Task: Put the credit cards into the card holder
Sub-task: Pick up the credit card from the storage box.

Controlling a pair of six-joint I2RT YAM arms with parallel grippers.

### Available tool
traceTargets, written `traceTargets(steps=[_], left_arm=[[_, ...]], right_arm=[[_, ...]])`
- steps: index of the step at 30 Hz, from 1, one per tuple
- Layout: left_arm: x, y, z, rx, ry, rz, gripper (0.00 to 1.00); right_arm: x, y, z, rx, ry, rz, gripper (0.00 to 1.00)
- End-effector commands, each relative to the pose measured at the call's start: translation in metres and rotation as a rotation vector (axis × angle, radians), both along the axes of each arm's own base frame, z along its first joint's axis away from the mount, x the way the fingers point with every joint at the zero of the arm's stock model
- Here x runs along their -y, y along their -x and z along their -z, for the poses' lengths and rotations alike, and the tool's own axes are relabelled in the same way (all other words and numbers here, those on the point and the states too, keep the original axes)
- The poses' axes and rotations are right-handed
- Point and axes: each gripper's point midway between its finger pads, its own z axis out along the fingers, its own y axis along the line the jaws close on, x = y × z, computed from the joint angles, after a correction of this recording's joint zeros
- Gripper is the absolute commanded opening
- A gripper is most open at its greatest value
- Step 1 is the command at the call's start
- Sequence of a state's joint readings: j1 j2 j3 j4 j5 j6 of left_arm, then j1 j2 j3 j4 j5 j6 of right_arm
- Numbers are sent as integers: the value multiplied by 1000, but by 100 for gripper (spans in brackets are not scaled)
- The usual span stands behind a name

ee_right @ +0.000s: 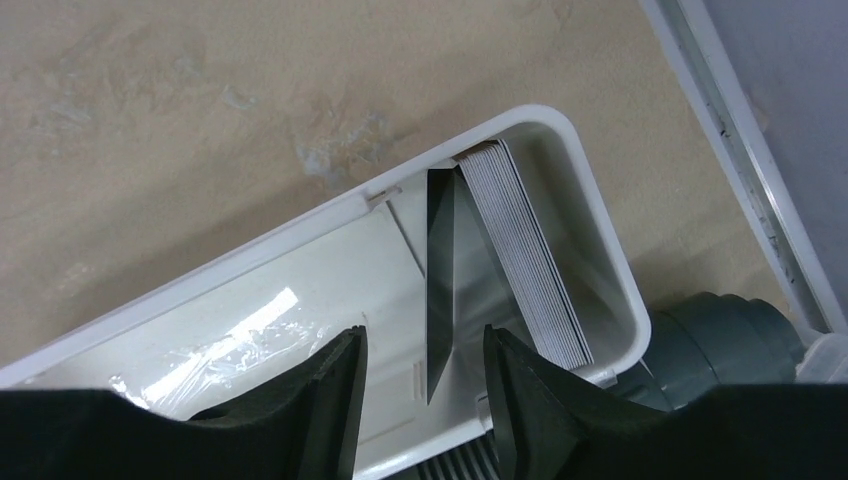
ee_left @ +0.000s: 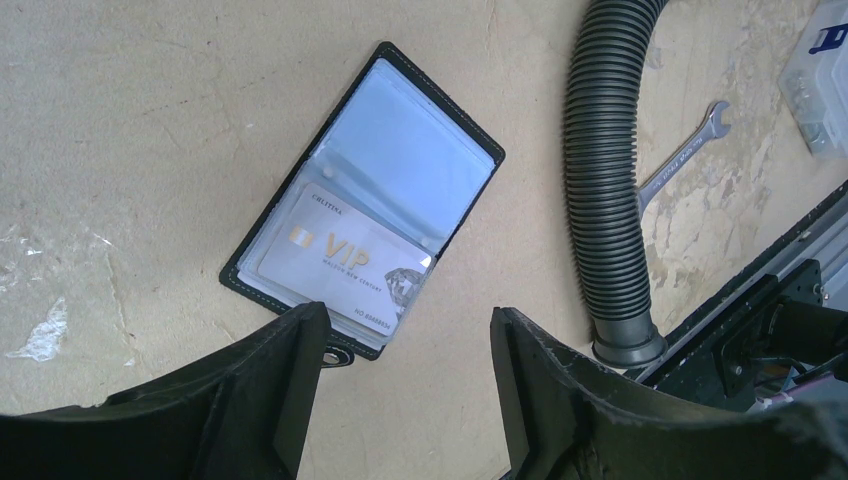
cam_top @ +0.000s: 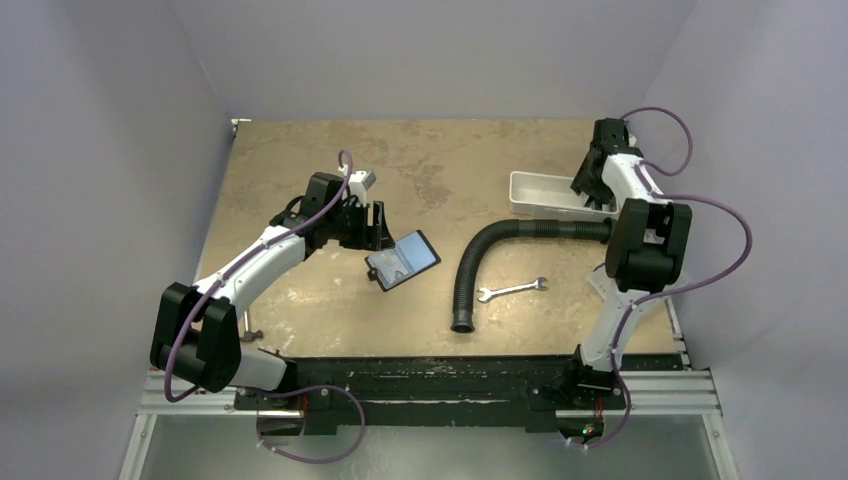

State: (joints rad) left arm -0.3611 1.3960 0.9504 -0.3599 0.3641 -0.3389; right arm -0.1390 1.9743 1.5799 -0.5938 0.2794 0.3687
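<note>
Currently the right end effector (ee_right: 425, 350) is hovering in the white plastic tray (ee_right: 320, 270) at the far right. Its jaws are half apart around one dark thin credit card (ee_right: 440, 270) beside the grey card stack (ee_right: 525, 260), not gripping it. The left end effector (ee_left: 410, 330), wide open and empty, is hovering by the black folding card holder (ee_left: 410, 150), which is lying open on the desk (cam_top: 440, 160) left of centre with one silver card (ee_left: 345, 260) already sleeved. Next, I judge, the right jaws need closing squarely on that card.

The card holder (ee_left: 400, 150) is black. Its card (ee_left: 345, 262) is silver with gold letters. My left claw (ee_left: 408, 325) is black too.
</note>
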Motion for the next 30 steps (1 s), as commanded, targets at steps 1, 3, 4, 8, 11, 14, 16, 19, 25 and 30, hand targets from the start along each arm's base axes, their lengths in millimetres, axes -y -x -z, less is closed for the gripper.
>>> traceTargets(steps=[1, 3, 4, 8, 11, 14, 16, 19, 25, 30], left_arm=[[2, -1, -8, 38, 24, 18, 65], [2, -2, -8, 37, 23, 18, 65], [2, -2, -7, 37, 21, 17, 65], [2, -1, -6, 33, 19, 18, 65], [2, -1, -5, 33, 17, 18, 65], [2, -1, -6, 33, 16, 19, 65], [2, -1, -5, 33, 15, 19, 65], [2, -1, -5, 32, 16, 20, 65], [1, -1, -4, 30, 13, 21, 65], [1, -1, -3, 28, 10, 21, 65]], right_arm=[[8, -16, -1, 41, 3, 43, 53], [8, -18, 4, 37, -6, 47, 49], [8, -18, 6, 34, -10, 51, 46], [2, -20, 14, 35, -47, 50, 36], [-2, -21, 17, 39, -70, 45, 26], [-6, -21, 18, 42, -93, 39, 18], [-9, -21, 19, 47, -108, 35, 13], [-17, -22, 21, 57, -146, 23, 8], [-28, -30, 18, 93, -198, -10, 4], [-34, -34, 3, 130, -226, -35, 3]])
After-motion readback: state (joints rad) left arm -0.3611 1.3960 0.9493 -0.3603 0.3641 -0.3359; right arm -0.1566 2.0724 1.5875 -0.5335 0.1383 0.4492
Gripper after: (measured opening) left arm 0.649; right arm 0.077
